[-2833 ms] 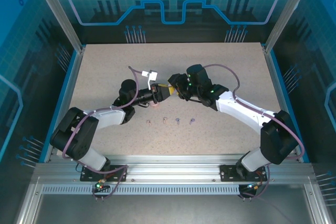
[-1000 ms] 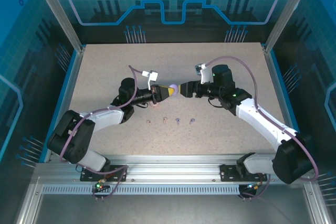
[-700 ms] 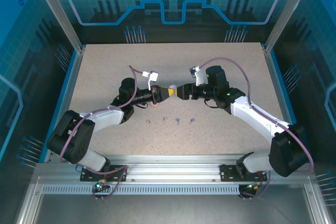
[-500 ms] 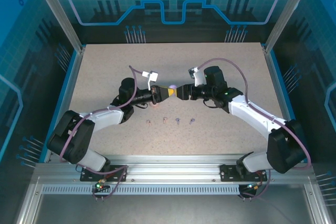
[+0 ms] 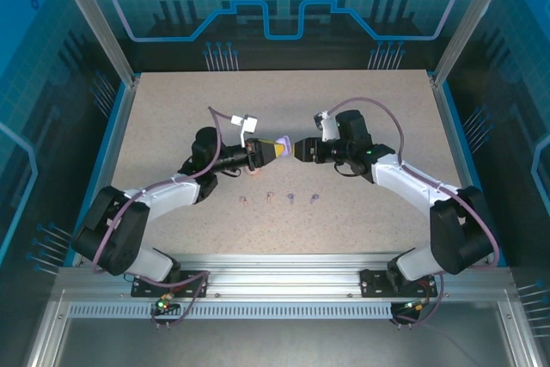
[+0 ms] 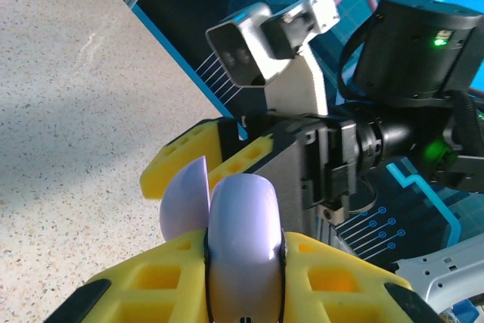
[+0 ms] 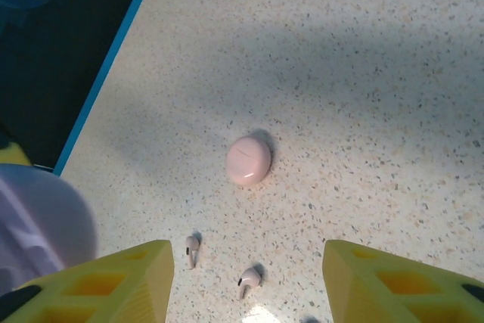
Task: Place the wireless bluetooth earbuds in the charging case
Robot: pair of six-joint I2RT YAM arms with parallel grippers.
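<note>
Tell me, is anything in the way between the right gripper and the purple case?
No, nothing that I can see. The right gripper, jaws open, is right up at the purple case, which the left gripper holds clamped.

Count from top cam: earbuds [image 5: 270, 197] = 4 total, all on tbl. By colour: pale pink buds [image 5: 243, 201] x2, purple buds [image 5: 291, 198] x2. R wrist cam confirms 2 pale pink; a 3rd bud at the frame's bottom edge is cut off, colour n/a. Charging cases = 2 total: purple case [image 6: 242, 240] x1, pink case [image 7: 248, 161] x1. Arms = 2: left arm [image 5: 163, 199] x1, right arm [image 5: 404, 180] x1. Grippers = 2: left gripper [image 5: 277, 147] x1, right gripper [image 5: 298, 149] x1, each w/ 2 yellow fingers, so 4 fingers total. Wrist cam units = 2, one per arm. Table [image 5: 172, 109] = 1.
</note>
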